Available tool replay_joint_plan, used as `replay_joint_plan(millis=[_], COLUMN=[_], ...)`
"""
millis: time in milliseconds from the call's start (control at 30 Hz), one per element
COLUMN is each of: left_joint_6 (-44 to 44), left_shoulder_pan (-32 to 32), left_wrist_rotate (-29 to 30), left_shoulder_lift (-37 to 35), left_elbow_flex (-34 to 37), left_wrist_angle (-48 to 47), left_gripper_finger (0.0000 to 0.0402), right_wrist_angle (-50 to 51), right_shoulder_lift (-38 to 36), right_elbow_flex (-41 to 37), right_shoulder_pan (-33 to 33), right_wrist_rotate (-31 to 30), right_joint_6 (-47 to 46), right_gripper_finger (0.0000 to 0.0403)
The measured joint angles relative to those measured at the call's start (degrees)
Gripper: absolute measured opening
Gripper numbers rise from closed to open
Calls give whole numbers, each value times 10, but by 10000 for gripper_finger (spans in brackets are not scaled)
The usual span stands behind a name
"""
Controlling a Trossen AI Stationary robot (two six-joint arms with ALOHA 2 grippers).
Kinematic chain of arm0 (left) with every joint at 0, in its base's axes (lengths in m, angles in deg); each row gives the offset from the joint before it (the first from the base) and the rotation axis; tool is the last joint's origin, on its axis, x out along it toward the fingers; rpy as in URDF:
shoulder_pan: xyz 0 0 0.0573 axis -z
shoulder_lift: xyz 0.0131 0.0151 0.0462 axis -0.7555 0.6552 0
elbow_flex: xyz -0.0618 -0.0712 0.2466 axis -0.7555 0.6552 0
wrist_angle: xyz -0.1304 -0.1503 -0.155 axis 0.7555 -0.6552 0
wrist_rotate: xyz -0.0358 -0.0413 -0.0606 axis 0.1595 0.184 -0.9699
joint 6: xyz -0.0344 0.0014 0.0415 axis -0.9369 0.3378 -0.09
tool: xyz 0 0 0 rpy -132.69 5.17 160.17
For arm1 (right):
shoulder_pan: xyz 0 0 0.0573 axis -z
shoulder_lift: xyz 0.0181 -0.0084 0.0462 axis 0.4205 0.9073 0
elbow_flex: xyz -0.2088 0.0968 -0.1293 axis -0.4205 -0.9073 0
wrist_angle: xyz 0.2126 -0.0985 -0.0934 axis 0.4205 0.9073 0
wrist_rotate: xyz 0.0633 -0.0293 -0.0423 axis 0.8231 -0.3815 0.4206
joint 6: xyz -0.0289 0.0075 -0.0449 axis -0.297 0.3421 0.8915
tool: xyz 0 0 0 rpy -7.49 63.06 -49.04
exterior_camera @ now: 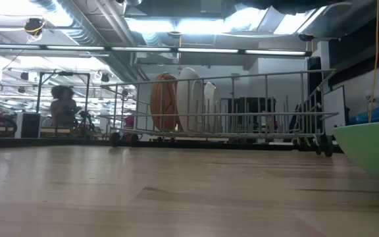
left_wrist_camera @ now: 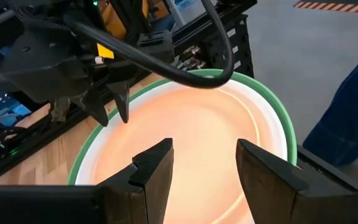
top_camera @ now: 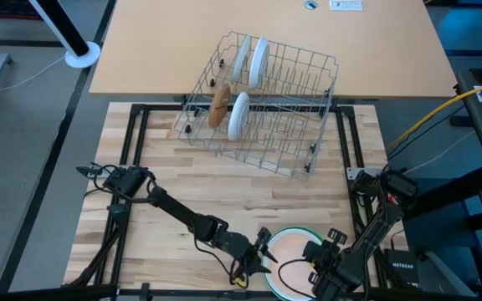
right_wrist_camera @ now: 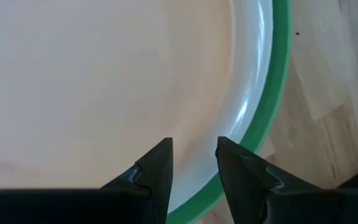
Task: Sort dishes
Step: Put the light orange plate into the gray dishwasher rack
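Roughly halfway, I'd judge. Four dishes already stand upright in the wire rack (top_camera: 262, 104) at the far side of the table (top_camera: 224, 192): two white plates (top_camera: 251, 60) side by side in the back row, then a brown plate (top_camera: 218, 106) and another white plate (top_camera: 238, 114) next to each other in the front row. Low view shows the same: brown one and whites slotted on edge, rack wheels on the wood.

Left to do: the stack at the near edge, btwn the two arms. It's a big green plate (top_camera: 284, 280) w/ a white plate (left_wrist_camera: 263, 134) nested in it and a tan plate (left_wrist_camera: 191, 143) on top, all lying flat. None of these is lifted yet, so at least 3 items remain.

Pose: both arms are folded low and reach inward toward that stack. Left gripper (left_wrist_camera: 204, 165) hovers just above the tan plate on its left side, fingers spread w/ a clear gap, pinching nothing. Right gripper (right_wrist_camera: 192, 163) is over the stack's right part, pointing down at the white/green rim, fingers partly apart, nothing btwn them; can't tell if the tips touch the plate. In the left wrist view the right gripper's fingers (left_wrist_camera: 122, 102) hang just over the far rim of the stack.

Next move prob. calls for a rim pinch on the top plate.
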Motion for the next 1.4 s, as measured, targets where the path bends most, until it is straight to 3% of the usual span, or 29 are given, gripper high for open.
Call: replay_joint_plan(millis=[400,867,1200,1400], left_joint_6=[0,-1,-1,-1], left_shoulder_pan=[1,1,1,1], left_wrist_rotate=[0,0,0,0], left_shoulder_lift=[0,0,0,0], left_elbow_flex=[0,0,0,0], left_wrist_angle=[1,1,1,1], left_gripper_finger=[166,166,166,166], right_wrist_angle=[-85,-37,-24,-38], right_shoulder_lift=[0,0,0,-1], right_elbow_flex=[0,0,0,-35], right_shoulder_pan=[0,0,0,0], right_wrist_rotate=[0,-6,-44,-45], right_joint_6=[17,-13,-16,-17], right_gripper_finger=[129,129,129,129])
